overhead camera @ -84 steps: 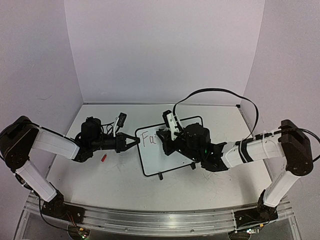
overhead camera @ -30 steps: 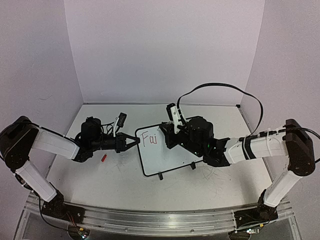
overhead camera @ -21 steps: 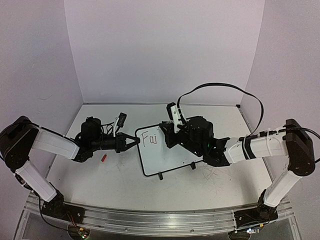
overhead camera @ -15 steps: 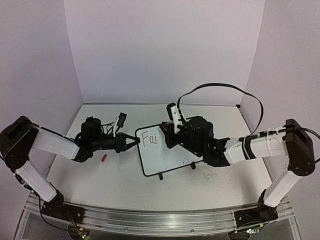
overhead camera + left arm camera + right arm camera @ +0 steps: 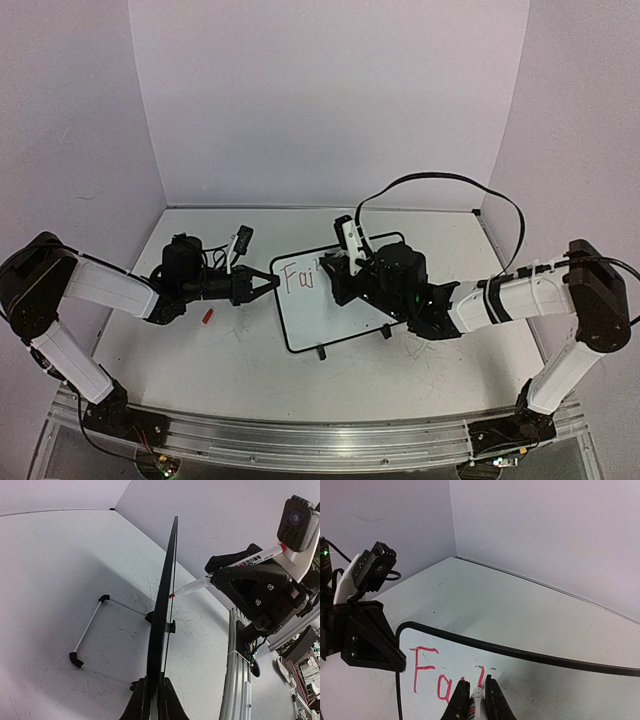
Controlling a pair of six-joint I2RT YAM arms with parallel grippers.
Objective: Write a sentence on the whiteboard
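Observation:
The whiteboard [image 5: 335, 322] stands tilted on its small black feet at the table's middle, with red letters "Fai" and a fresh upright stroke [image 5: 481, 676] on it. My left gripper [image 5: 274, 283] is shut on the board's left edge; in the left wrist view the board [image 5: 162, 610] runs edge-on from between the shut jaws [image 5: 154, 692]. My right gripper [image 5: 476, 684] is shut on a red marker [image 5: 475, 702], whose tip touches the board just right of the letters. The left wrist view shows the marker [image 5: 225, 572] meeting the board's face.
A small red cap [image 5: 208, 316] lies on the tabletop left of the board. A black cable [image 5: 440, 180] loops above the right arm. The board's wire stand [image 5: 90, 630] props it from behind. Walls close in the back and sides; an aluminium rail [image 5: 320, 440] runs along the near edge.
The right gripper has shifted slightly to the right with the marker. The writing has grown from "Fa" to "Fai" plus a new upright stroke. The left arm has not moved.

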